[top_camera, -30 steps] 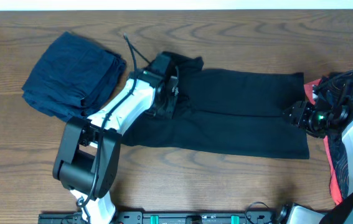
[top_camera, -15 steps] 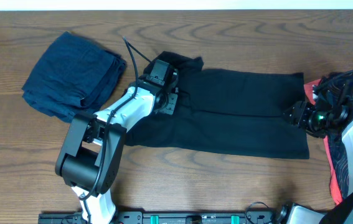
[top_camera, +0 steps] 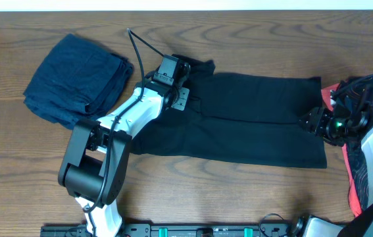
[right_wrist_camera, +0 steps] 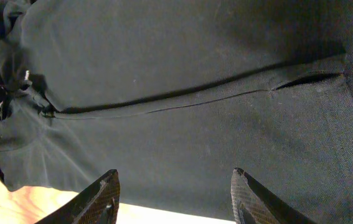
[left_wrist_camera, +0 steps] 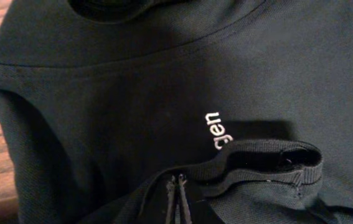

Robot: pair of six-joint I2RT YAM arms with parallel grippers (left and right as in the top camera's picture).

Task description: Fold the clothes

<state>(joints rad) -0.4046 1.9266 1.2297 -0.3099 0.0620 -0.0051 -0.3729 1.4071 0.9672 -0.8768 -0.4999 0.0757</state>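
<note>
The black shirt (top_camera: 252, 122) lies lengthwise across the middle of the table, folded into a long band. My left gripper (top_camera: 183, 100) is at its collar end. In the left wrist view the fingers (left_wrist_camera: 178, 186) are shut, pinching a ribbed fold of the shirt (left_wrist_camera: 101, 106) just below the small white logo (left_wrist_camera: 217, 131). My right gripper (top_camera: 307, 122) is at the shirt's right end. In the right wrist view its fingers (right_wrist_camera: 176, 183) are open and empty, just above the shirt (right_wrist_camera: 182, 56) near its edge.
A folded navy garment (top_camera: 77, 79) lies at the back left. A black-and-coral patterned garment (top_camera: 356, 179) lies at the right edge under my right arm. Bare wooden table (top_camera: 239, 191) runs along the front.
My left gripper has shifted slightly toward the far side and turned at the collar, still shut on the shirt. The right arm has not moved.
</note>
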